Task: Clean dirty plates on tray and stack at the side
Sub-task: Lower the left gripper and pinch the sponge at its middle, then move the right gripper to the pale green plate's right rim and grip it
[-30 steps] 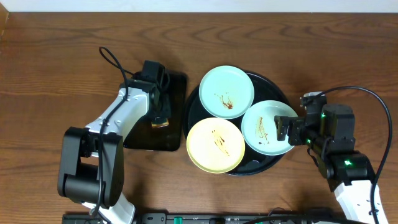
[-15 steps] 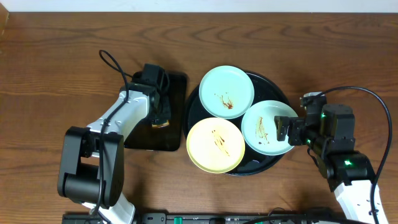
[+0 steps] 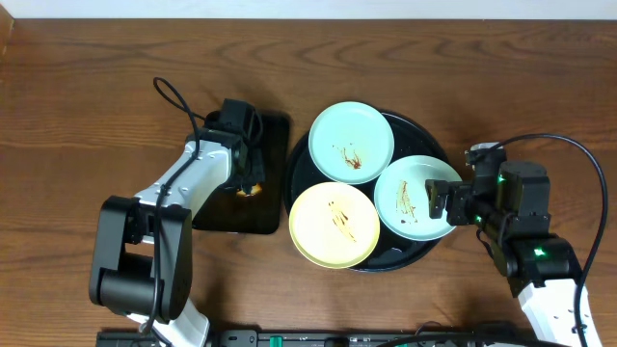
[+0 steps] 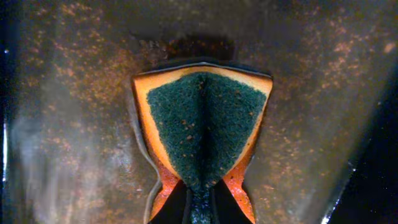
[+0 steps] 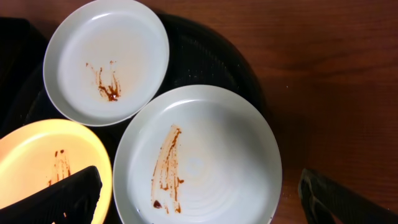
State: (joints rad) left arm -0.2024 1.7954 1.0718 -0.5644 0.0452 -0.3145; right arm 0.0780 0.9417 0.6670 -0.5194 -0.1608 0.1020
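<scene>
The right gripper (image 5: 202, 202) is spread wide. Directly ahead of it lies a mint-blue plate (image 5: 211, 143) with a long brown streak. A second mint plate (image 5: 106, 59) with a smaller smear lies farther ahead, and a smeared yellow plate (image 5: 37, 158) sits beside one finger. All three rest on the round black tray (image 5: 214, 62). The left gripper (image 4: 199, 202) pinches a folded orange-and-green sponge (image 4: 202, 118).

I could read no lettering, number or brand anywhere. The plates (image 3: 351, 142), the round tray (image 3: 415, 133) and the sponge (image 4: 202, 124) bore none, though any fine print was perhaps too small for the overhead view to show.
</scene>
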